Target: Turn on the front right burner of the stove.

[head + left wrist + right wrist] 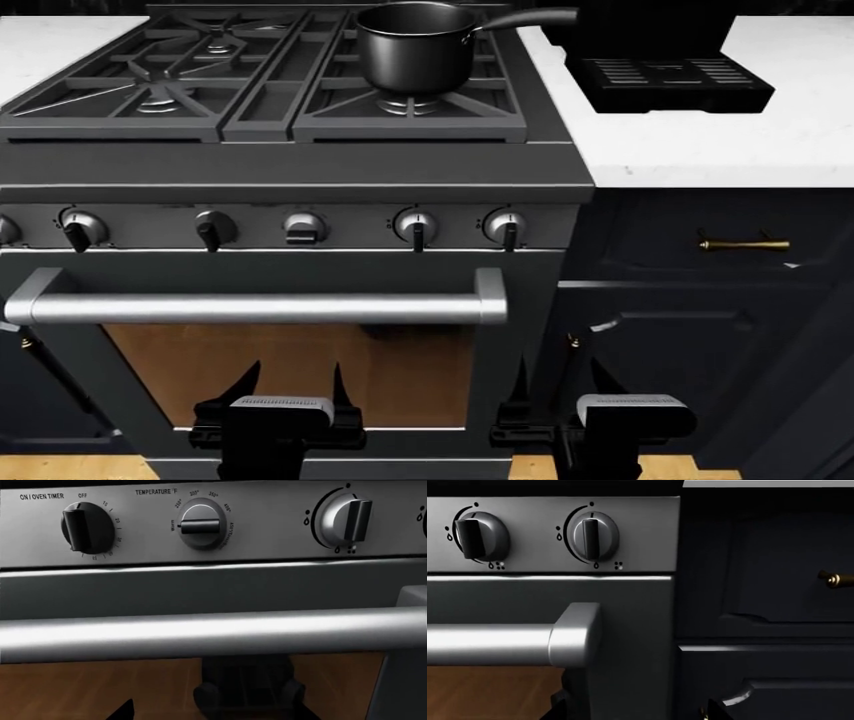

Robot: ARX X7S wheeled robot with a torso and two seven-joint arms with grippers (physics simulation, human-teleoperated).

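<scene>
The stove (pixel 294 170) fills the head view, with black grates on top. The front right burner (pixel 411 106) shows as a silvery head under a black saucepan (pixel 414 50) that stands on it. A row of silver knobs runs across the front panel; the rightmost knob (pixel 503 227) and the one next to it (pixel 415 226) also show in the right wrist view (pixel 592 534) (pixel 477 535). My left gripper (pixel 291 385) is open and empty, low before the oven window. My right gripper (pixel 557 375) is open and empty, below the handle's right end. Neither touches anything.
The silver oven handle (pixel 254 308) spans the door above both grippers. The left wrist view shows a timer knob (pixel 87 527), a temperature knob (pixel 200 525) and a burner knob (pixel 343 520). A black slotted-tray appliance (pixel 667 75) stands on the white counter (pixel 721 145). Dark cabinets with a brass pull (pixel 743 243) are at the right.
</scene>
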